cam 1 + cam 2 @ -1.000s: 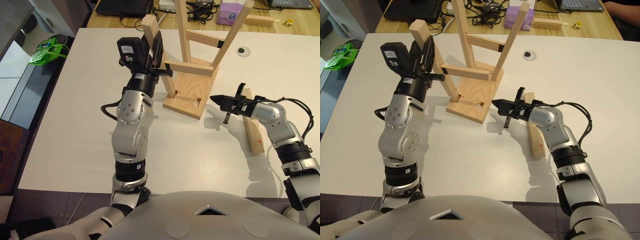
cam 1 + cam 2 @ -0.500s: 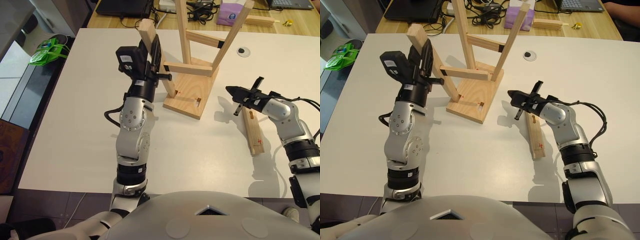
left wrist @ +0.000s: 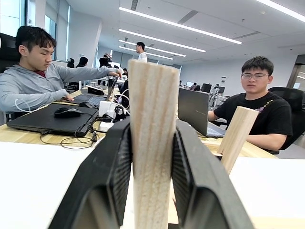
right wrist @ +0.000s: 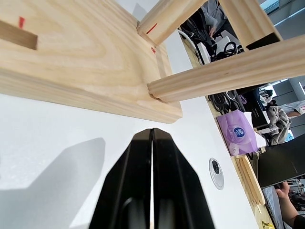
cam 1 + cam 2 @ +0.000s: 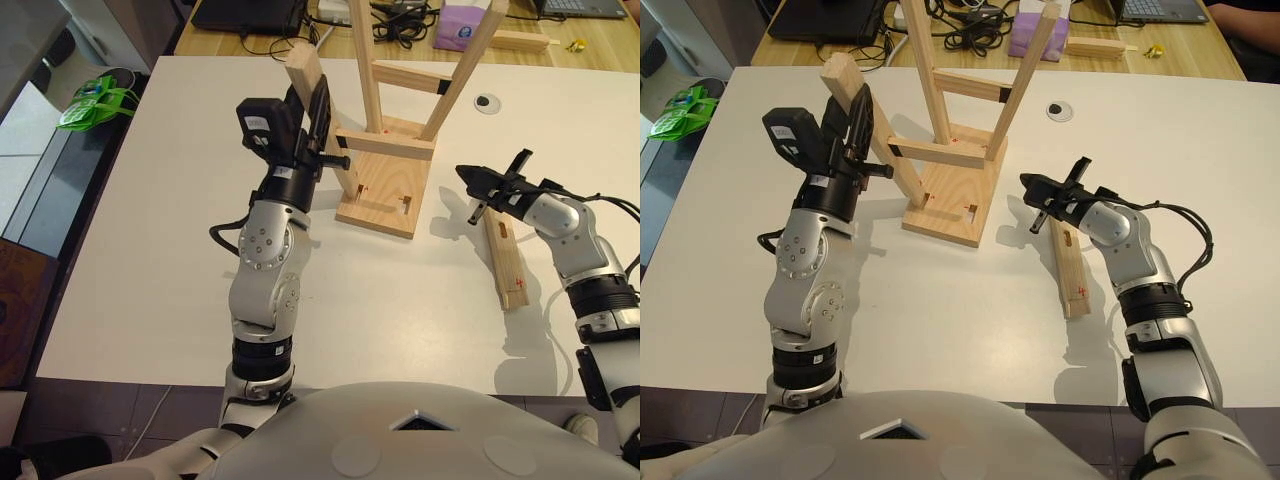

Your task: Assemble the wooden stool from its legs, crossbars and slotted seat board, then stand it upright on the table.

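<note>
Pinches pale, square-cut leg (image 5: 303,68) at upper centre in left gripper (image 5: 317,104); presses right gripper's (image 5: 468,176) black tapered fingers (image 4: 133,191) together near slotted board (image 5: 385,196).

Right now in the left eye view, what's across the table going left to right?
Left gripper shut on a stool leg → slotted seat board → right gripper, shut and empty → loose leg lying flat.

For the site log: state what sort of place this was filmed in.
Probably an open-plan office or lab: long ceiling light strips, a laptop and tangled cables on the wooden desk behind the white table.
</note>
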Tool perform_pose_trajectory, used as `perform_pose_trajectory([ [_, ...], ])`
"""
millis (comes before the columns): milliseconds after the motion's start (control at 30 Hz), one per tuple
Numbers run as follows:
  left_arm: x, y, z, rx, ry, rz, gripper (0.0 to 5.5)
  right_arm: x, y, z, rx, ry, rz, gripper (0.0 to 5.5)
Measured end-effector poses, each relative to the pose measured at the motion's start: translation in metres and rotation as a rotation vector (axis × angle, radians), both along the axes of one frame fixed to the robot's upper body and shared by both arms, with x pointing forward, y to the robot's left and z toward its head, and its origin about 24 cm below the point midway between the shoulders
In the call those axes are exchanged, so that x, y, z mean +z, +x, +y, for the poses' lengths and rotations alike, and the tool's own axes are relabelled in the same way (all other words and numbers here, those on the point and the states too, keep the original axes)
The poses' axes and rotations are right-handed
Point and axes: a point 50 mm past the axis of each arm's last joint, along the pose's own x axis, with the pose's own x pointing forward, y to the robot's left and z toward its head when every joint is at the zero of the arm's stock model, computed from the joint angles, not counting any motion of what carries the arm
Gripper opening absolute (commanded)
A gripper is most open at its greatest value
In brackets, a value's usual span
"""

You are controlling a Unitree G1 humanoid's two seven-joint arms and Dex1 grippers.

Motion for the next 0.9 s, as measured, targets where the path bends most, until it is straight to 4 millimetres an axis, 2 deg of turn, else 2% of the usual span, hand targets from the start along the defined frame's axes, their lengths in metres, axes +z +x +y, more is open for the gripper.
perform_pose_trajectory([
  [167, 0.0031, -0.0014, 0.0002, 0.007, -0.002, -0.005, 1.02, -0.0008, 0.0001, 0.0002, -0.003, 0.003, 0.003, 0.00],
  [533, -0.0033, -0.0030, -0.0079, -0.011, -0.019, 0.027, 1.02, 0.0001, 0.0016, 0.0005, -0.004, 0.002, 0.003, 0.00],
  [900, -0.0043, -0.0008, 0.0004, 0.047, -0.013, 0.027, 1.02, 0.0005, 0.0022, 0.0014, -0.002, 0.006, 0.004, 0.00],
])
